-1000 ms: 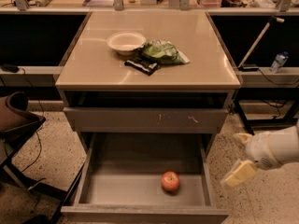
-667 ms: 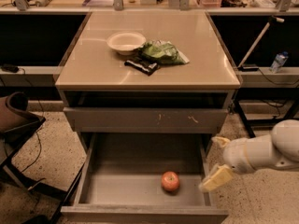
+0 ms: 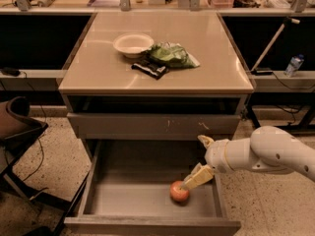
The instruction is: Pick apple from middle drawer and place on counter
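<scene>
The small red-orange apple lies on the floor of the open middle drawer, right of its centre. My gripper reaches in from the right on a white arm and hangs over the drawer's right part. Its fingers are spread open. The lower fingertip is at the apple's upper right side; I cannot tell whether it touches. The upper finger is near the scratched drawer front above. The glossy beige counter tops the cabinet.
On the counter sit a white bowl, a green bag and a dark packet. The scratched upper drawer is slightly out. A dark chair stands at left. A bottle stands on a shelf at right.
My arm has moved left, from beside the cabinet to over the open drawer. The lower finger now reaches the apple. The apple has not moved.
</scene>
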`<action>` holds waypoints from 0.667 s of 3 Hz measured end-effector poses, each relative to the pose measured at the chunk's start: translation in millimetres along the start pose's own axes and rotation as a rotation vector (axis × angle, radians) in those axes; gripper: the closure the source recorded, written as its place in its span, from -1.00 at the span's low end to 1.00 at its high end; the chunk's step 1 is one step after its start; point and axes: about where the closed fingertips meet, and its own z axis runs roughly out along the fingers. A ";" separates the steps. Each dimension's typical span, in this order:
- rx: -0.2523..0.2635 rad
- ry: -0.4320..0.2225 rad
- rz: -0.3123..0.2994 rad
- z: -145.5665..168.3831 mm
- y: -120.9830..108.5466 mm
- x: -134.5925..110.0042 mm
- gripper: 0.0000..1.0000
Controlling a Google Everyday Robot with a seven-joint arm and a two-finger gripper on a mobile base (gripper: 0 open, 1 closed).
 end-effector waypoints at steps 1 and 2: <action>0.010 -0.002 -0.002 2.0 -2.9 -1.7 -1.00; 0.020 0.022 0.024 23.3 -5.4 15.5 -1.00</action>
